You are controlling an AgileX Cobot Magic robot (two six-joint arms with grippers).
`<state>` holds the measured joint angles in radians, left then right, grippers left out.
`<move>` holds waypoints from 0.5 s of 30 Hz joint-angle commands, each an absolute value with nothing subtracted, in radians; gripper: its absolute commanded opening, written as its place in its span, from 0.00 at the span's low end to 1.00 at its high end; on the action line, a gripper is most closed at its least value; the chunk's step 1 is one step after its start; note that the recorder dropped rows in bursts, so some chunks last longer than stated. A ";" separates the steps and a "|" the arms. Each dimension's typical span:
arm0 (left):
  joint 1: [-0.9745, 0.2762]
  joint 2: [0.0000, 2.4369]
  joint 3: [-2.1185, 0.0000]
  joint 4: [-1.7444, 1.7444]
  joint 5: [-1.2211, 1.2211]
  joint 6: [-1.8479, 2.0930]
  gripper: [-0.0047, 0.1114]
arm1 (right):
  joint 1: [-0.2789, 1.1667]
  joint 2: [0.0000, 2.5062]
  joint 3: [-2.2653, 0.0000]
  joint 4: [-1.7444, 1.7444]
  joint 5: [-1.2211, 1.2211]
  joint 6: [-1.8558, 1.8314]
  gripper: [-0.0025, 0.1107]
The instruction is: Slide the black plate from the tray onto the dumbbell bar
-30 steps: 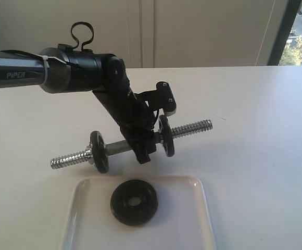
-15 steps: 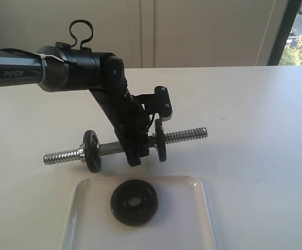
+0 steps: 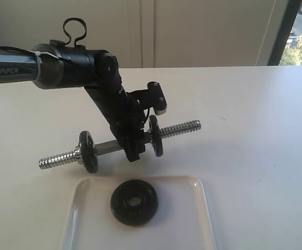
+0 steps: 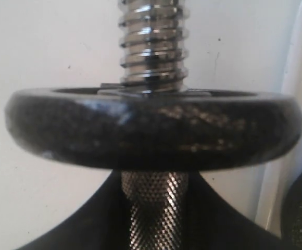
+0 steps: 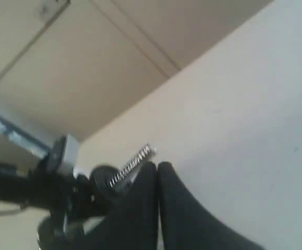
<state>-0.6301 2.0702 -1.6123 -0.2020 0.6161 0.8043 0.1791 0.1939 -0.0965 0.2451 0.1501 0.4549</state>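
I find the left gripper [image 3: 133, 148] pinching the dumbbell bar [image 3: 179, 128] mid-shaft; right gripper [image 5: 158, 169] pressed together; black plate [image 3: 134, 202] flat near the bar-side edge of the tray [image 3: 192, 219].

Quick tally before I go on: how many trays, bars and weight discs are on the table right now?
Tray: 1
Dumbbell bar: 1
Black discs: 3 (the black plate in the tray, the left disc and the right disc on the bar)
Total: 5
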 commanded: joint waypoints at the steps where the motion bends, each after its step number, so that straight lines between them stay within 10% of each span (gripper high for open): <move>1: -0.614 2.012 -1.628 -0.246 0.598 0.793 0.04 | 0.304 0.493 -0.269 0.447 0.304 0.009 0.02; 8: -0.614 2.012 -1.628 -0.260 0.598 0.793 0.04 | 0.533 1.129 -0.597 0.635 0.478 -0.467 0.02; 15: -0.610 2.012 -1.628 -0.262 0.591 0.793 0.04 | 0.825 1.480 -0.834 0.000 0.428 0.093 0.02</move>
<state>-0.6156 2.0702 -1.6123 -0.2065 0.6200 0.7974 0.7379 1.3956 -0.7572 0.2691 0.4328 -0.1651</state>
